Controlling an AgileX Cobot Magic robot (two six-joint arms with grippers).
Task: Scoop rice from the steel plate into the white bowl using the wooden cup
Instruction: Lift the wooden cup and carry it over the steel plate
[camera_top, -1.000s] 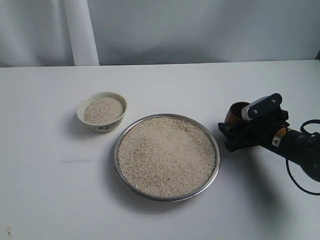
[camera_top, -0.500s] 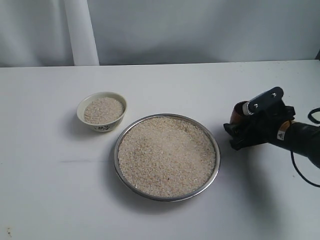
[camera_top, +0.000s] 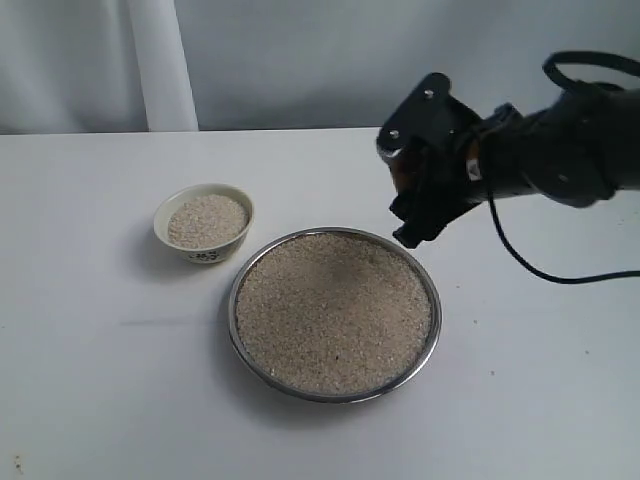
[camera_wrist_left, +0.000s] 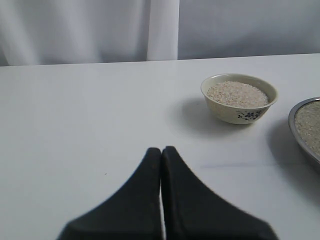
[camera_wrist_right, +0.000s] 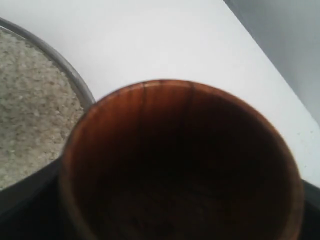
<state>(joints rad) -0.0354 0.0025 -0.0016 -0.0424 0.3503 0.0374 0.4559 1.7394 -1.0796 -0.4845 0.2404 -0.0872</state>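
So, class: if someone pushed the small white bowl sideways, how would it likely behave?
Probably slides rather than tips: the white bowl looks low and wide on a smooth table. Likely heavy for its size, as rice fills it nearly to the rim. A sharp shove might spill grains.

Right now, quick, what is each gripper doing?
Left gripper: shut, holding nothing.
Right gripper: shut on the wooden cup.

Pale beige grains of rice (camera_top: 335, 310) fill the shiny silver round steel plate (camera_top: 233, 310). The small cream-white ceramic bowl (camera_wrist_left: 225, 111) carries a dark blue pattern. The rounded wooden cup (camera_wrist_right: 150, 115) is glossy reddish-brown and dark inside. The left hand (camera_wrist_left: 161, 150) and right hand (camera_top: 400, 190) are black, and the flat bench (camera_top: 100, 380) is white.
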